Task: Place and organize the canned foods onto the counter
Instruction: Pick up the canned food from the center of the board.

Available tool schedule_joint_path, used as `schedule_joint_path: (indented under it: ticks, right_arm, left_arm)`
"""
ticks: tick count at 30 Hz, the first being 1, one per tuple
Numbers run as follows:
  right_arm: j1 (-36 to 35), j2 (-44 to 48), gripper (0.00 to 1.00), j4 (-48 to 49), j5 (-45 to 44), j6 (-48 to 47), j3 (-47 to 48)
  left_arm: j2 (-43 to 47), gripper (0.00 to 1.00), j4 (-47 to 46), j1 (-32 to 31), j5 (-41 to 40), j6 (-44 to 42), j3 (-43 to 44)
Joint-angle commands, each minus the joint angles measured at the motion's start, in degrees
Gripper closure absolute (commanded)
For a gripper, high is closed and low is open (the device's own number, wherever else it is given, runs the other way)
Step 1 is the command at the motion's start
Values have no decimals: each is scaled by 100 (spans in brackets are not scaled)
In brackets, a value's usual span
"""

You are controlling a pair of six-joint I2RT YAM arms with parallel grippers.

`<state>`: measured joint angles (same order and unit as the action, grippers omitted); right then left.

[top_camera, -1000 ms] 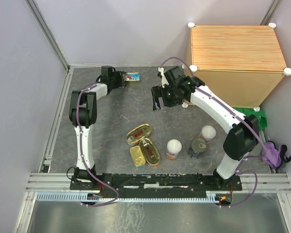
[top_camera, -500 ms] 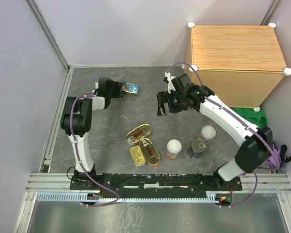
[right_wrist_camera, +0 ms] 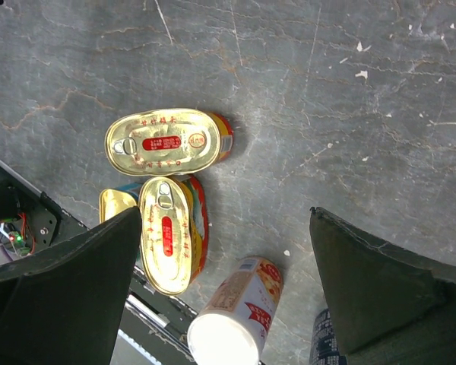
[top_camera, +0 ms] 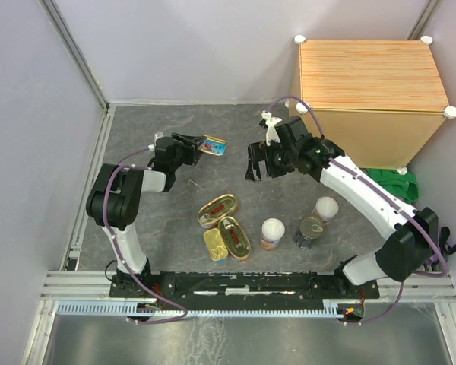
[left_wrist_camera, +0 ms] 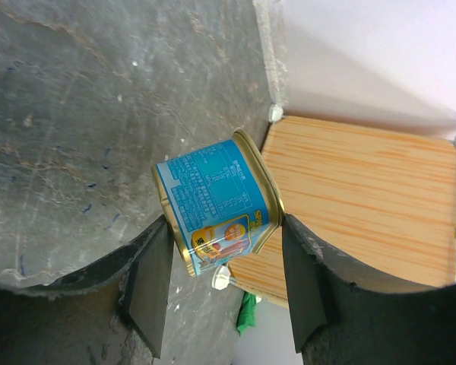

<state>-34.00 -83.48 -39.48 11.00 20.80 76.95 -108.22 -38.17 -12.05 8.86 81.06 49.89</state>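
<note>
Grips a blue-labelled, gold-rimmed rectangular tin [left_wrist_camera: 216, 201] — in the left gripper [top_camera: 194, 143]. Holds the right gripper's [top_camera: 253, 169] jaws wide.

The right gripper [right_wrist_camera: 224, 219], its fingers wide apart, looks down on the grey bench [right_wrist_camera: 365, 114], where an upper oval tin [right_wrist_camera: 167, 142], a lower oval tin [right_wrist_camera: 171, 243], a half-hidden rectangular tin [right_wrist_camera: 116, 204] and a white-lidded cylinder [right_wrist_camera: 232, 315] cluster.

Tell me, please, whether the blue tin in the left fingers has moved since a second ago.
Yes: the blue tin moved from the back wall toward the oval gold tins.
</note>
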Motion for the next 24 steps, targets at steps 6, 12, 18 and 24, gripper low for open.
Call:
schedule_joint_path:
  ticks: [6, 12, 18, 24]
  right_arm:
    - [7, 212, 1, 642, 229, 21, -113]
    - [7, 380, 1, 642, 214, 33, -6]
    - [7, 456, 1, 419, 47, -24, 449]
    - [7, 377, 1, -124, -596, -197, 1658]
  left_arm:
    - [886, 97, -1876, -116, 405, -347, -522]
    - [1485, 97, -1893, -119, 442, -398, -690]
    - [2070, 97, -1443, -116, 446, -500, -396]
    - [2592, 97, -959, -116, 362, -571, -216]
